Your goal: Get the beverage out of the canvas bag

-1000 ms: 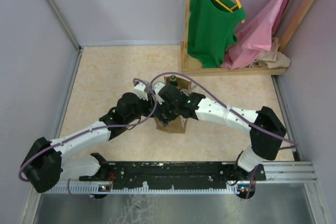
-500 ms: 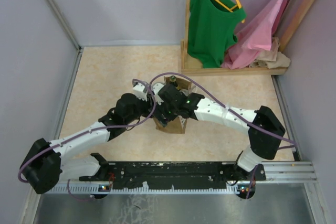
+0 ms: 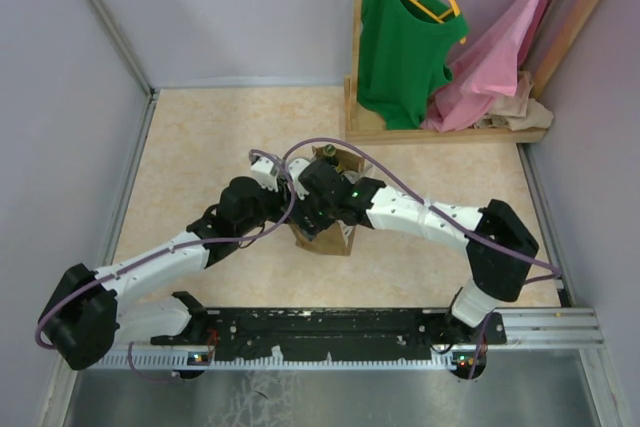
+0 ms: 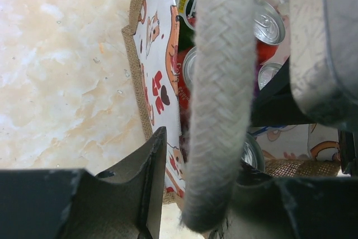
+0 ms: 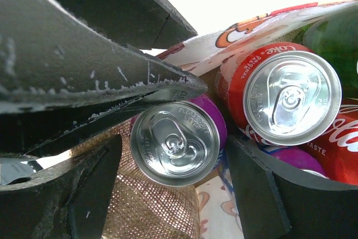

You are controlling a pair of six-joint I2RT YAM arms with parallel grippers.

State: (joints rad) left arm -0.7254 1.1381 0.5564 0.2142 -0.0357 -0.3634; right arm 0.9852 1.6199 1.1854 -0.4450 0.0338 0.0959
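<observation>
Standing by the surface (image 3: 200, 147), I see the canvas bag (image 3: 330, 241) upright near its middle, with the wooden rack (image 3: 450, 134) at about one o'clock from it and both arms bent over its mouth. Inside, the purple can (image 5: 178, 144) stands on end, a red cola can (image 5: 291, 96) packed close at its two o'clock and a green bottle (image 5: 338, 29) beyond. The right gripper (image 5: 174, 155) has its jaws apart, one at the can's nine o'clock and one at three, near the wall but not plainly clamped. The left gripper (image 4: 229, 110) has the bag's white braided handle (image 4: 218, 71) running between its jaws; whether it pinches the rope I cannot tell. I'd judge the can full, so weighty for its size and stiff, yet thin-walled, smooth and apt to slip. The hold belongs across the round body just under the rim. The bag is soft and light and may rise with it unless restrained
</observation>
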